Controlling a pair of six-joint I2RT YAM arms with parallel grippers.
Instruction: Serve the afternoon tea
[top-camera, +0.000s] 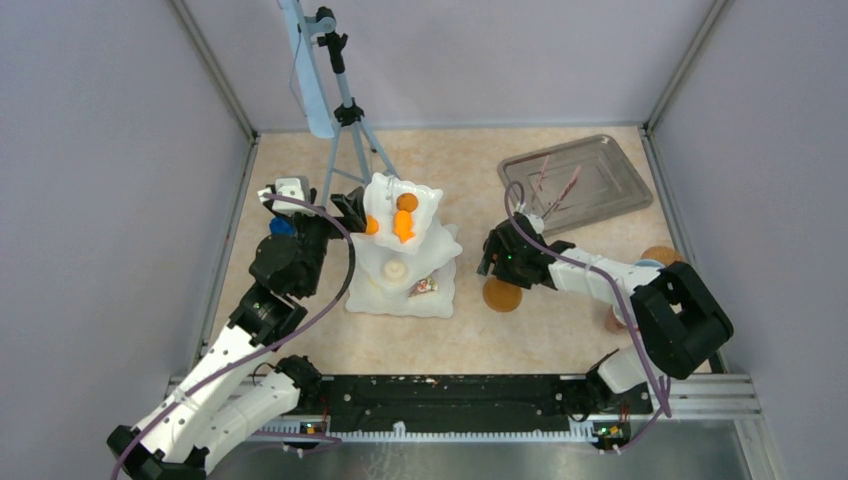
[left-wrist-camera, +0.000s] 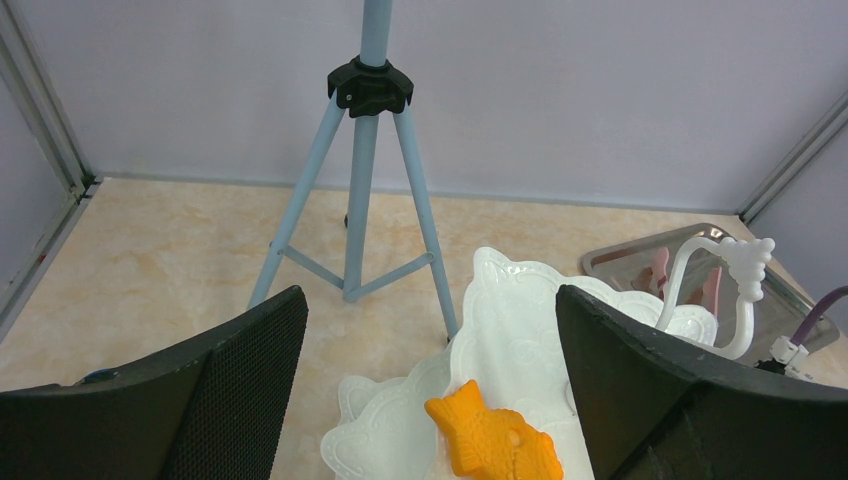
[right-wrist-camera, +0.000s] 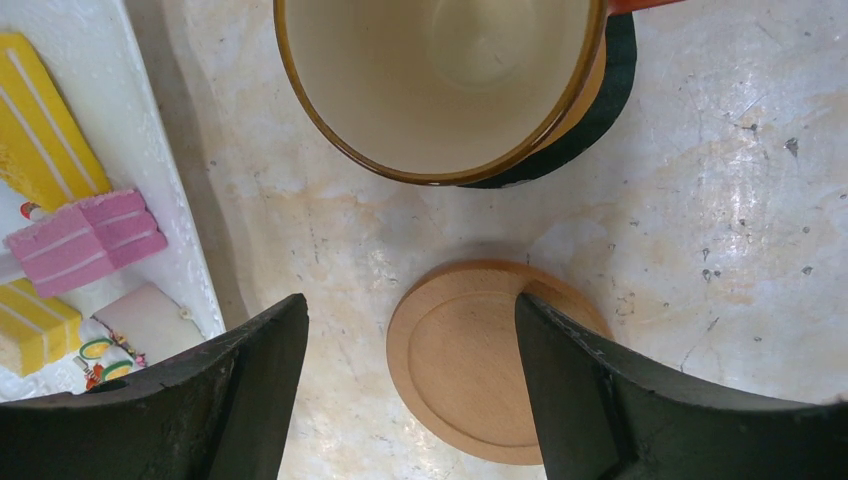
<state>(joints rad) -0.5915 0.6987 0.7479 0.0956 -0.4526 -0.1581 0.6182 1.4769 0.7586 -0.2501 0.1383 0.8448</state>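
As I look down through the right wrist camera, my right gripper (right-wrist-camera: 410, 305) stands wide open with nothing in it. Its two dark fingers (right-wrist-camera: 250, 390) sit on either side of a round wooden coaster (right-wrist-camera: 470, 370). That coaster lies flat on the tabletop (right-wrist-camera: 720, 200) below them, nearer the right finger, which hides its edge. Just ahead of the fingertips, untouched, stands a mug (right-wrist-camera: 440, 90) with a brown rim and a cream inside, seen from above; I cannot make out its handle. Off to the left of the left finger runs the edge of a white tiered stand (right-wrist-camera: 125, 120), carrying a pink cake slice (right-wrist-camera: 85, 240) with yellow slices (right-wrist-camera: 40, 120) beside it. My left gripper (left-wrist-camera: 430, 305) is likewise wide open and holds nothing. Low between its fingers, on the stand's top plate, lies an orange fish-shaped pastry (left-wrist-camera: 492, 438), nearer the right finger and not gripped. Beyond that gripper's tips rises a pale blue tripod (left-wrist-camera: 360, 200), and ahead to its right shows a corner of a metal tray (left-wrist-camera: 640, 258). From overhead, the left gripper sits at the stand's left side and the right gripper off to the stand's right. The tray lies farther out beyond the right gripper, with pink tongs (top-camera: 565, 188) on it.
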